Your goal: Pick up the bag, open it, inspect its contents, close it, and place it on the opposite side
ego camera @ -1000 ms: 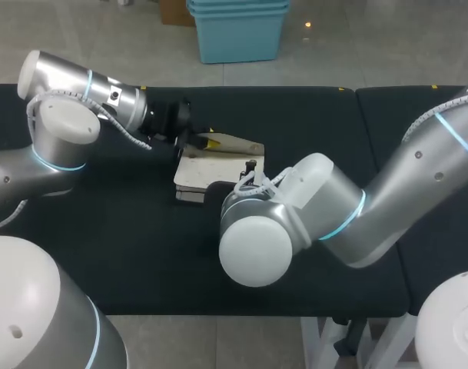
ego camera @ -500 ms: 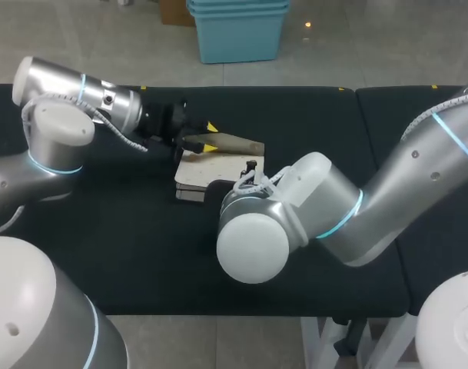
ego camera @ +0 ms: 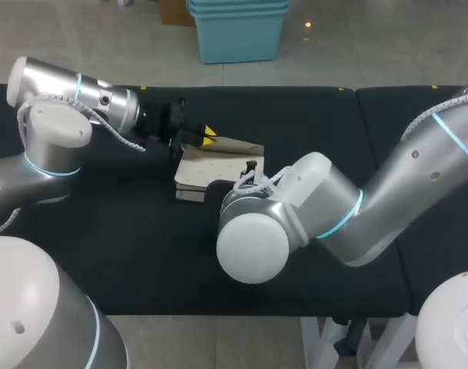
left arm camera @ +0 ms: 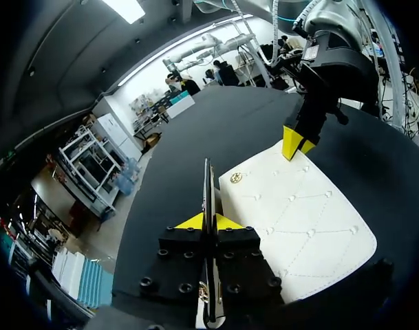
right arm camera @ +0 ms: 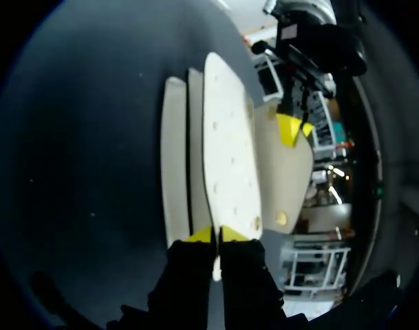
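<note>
A white quilted bag lies mid-table on the black cloth. Its flap is lifted at the far side, and my left gripper is shut on the flap's thin edge. In the left wrist view the flap stands edge-on between the yellow tips of the left gripper, with the bag's quilted panel beside it. My right gripper is shut on the near edge of a white panel of the bag. In the head view the right wrist hides that grip.
The black table cloth spreads wide on both sides of the bag. A seam between two table tops runs at the right. Each wrist view shows the other arm's yellow tips: the right gripper and the left gripper.
My left gripper opened half a second ago and has shut again on the flap's edge, a little farther left. The right arm has kept still.
</note>
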{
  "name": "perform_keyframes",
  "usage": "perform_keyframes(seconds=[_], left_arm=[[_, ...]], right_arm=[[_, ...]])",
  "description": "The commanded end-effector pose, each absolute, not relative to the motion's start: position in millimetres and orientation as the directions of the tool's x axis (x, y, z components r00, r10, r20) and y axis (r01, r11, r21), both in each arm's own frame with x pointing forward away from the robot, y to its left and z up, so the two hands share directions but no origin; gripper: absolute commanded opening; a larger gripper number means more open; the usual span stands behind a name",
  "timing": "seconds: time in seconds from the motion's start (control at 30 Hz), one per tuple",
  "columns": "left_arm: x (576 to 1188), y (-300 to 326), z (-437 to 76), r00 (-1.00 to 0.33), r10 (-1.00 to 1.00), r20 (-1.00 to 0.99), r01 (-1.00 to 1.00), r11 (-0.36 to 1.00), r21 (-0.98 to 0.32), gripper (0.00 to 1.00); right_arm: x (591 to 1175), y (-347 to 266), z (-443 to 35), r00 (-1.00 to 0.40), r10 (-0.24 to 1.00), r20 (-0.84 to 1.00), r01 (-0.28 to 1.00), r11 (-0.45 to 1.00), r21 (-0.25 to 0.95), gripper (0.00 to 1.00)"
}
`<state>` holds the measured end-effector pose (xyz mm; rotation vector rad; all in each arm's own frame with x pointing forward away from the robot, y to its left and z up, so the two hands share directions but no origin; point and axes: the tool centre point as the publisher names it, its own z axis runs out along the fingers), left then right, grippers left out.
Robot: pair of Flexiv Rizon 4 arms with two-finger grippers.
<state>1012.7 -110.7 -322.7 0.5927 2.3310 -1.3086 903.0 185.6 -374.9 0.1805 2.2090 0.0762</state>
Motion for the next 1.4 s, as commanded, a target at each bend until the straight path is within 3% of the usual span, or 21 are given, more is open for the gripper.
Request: perform_keyframes(seconds=[0.03,0.2,0.87,0.9,0.93,1.03,1.27,1.4], left_arm=[[999,-106,-326,-0.799,0.177,-0.575,0.585,0.449,-0.675,0.0],[982,-105,-345,-0.738,0.227,-0.635,0.656,0.458,-0.6,0.0],[974,-102,-362,-0.701,0.251,-0.668,0.693,0.459,-0.555,0.01],[974,-100,-360,-0.7,0.241,-0.672,0.693,0.457,-0.558,0.19],[975,-99,-358,-0.696,0.232,-0.68,0.695,0.457,-0.555,0.29],[976,-96,-353,-0.684,0.205,-0.7,0.7,0.457,-0.55,0.36],[979,-93,-344,-0.648,0.167,-0.743,0.72,0.453,-0.525,0.33],[979,-95,-340,-0.634,0.164,-0.756,0.73,0.448,-0.516,0.23]], right_arm=[[903,187,-379,-0.588,0.159,-0.793,0.105,0.987,0.12,0.0],[903,187,-379,-0.588,0.159,-0.793,0.105,0.987,0.12,0.0],[903,187,-379,-0.588,0.159,-0.793,0.105,0.987,0.12,0.0],[903,187,-379,-0.588,0.159,-0.793,0.105,0.987,0.12,0.0],[903,187,-379,-0.588,0.159,-0.793,0.105,0.987,0.12,0.0],[903,187,-379,-0.588,0.159,-0.793,0.105,0.987,0.12,0.0],[903,187,-379,-0.588,0.159,-0.793,0.105,0.987,0.12,0.0],[903,187,-379,-0.588,0.159,-0.793,0.105,0.987,0.12,0.0]])
